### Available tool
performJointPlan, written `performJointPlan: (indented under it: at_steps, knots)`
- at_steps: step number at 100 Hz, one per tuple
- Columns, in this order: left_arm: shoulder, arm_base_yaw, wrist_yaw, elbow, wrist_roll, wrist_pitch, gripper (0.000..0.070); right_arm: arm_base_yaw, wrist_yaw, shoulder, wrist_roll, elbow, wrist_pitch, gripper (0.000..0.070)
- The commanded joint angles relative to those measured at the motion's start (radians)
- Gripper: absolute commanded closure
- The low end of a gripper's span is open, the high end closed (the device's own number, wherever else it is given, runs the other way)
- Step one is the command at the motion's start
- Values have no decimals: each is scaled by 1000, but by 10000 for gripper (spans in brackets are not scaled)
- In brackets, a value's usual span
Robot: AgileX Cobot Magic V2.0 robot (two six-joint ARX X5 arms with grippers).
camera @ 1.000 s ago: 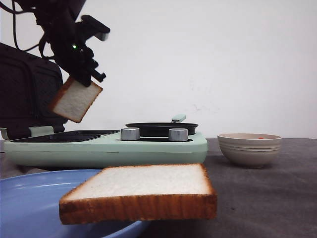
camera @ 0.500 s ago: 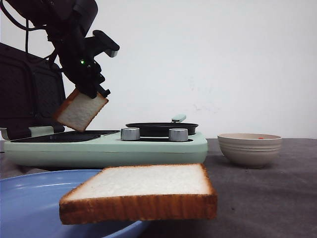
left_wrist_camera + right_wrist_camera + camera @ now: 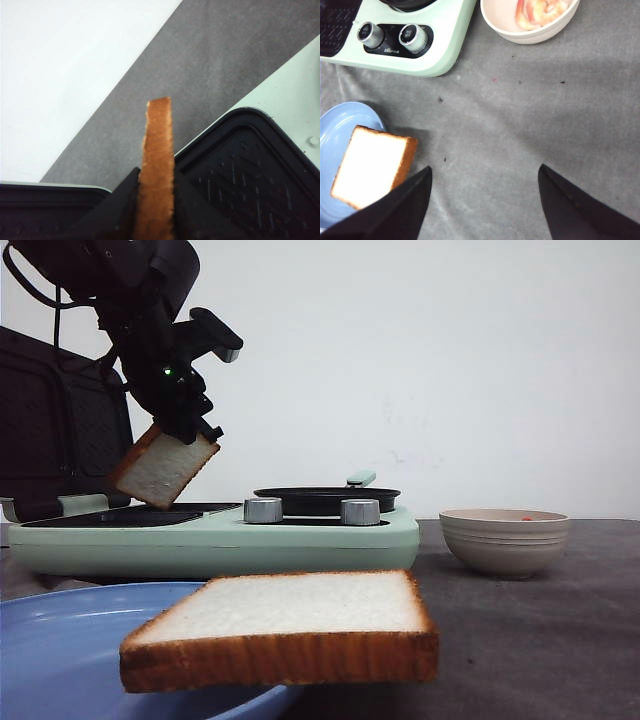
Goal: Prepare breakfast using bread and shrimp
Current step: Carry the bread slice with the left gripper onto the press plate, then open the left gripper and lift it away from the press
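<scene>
My left gripper is shut on a slice of bread and holds it tilted just above the black grill plate of the green breakfast maker. In the left wrist view the crust edge of that slice stands between the jaws, over the grill plate. A second slice of bread lies on the blue plate, overhanging its rim; it also shows in the right wrist view. Shrimp lie in the beige bowl. My right gripper is open and empty above the grey table.
The breakfast maker's black lid stands open at the left. A black pan sits on its right half, behind two silver knobs. The blue plate lies near the front edge.
My left gripper has moved right and down with the bread slice, bringing it closer to the grill plate. The second slice, plate and bowl have not moved.
</scene>
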Motion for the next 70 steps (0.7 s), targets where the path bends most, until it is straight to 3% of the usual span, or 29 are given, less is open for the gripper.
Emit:
performJointPlan:
  at_steps: [1, 15, 22, 34, 46, 51, 70]
  knots:
    - [26, -7, 2, 26, -1, 7, 677, 3, -2, 3, -10, 17, 6, 284]
    - [26, -7, 8, 26, -12, -18, 454, 3, -2, 3, -10, 17, 5, 284]
    - [26, -7, 11, 26, -40, -31, 382, 3, -2, 3, -12, 17, 5, 284]
    - [26, -7, 19, 26, -86, -44, 362, 3, -2, 3, -12, 17, 5, 284]
    - [26, -7, 38, 26, -127, -48, 215, 3, -2, 3, -13, 17, 5, 284]
    - [26, -9, 44, 26, -141, -48, 188, 3, -2, 3, -12, 17, 5, 284]
    - [26, -9, 89, 26, -187, -53, 184, 3, -1, 3, -13, 17, 5, 284]
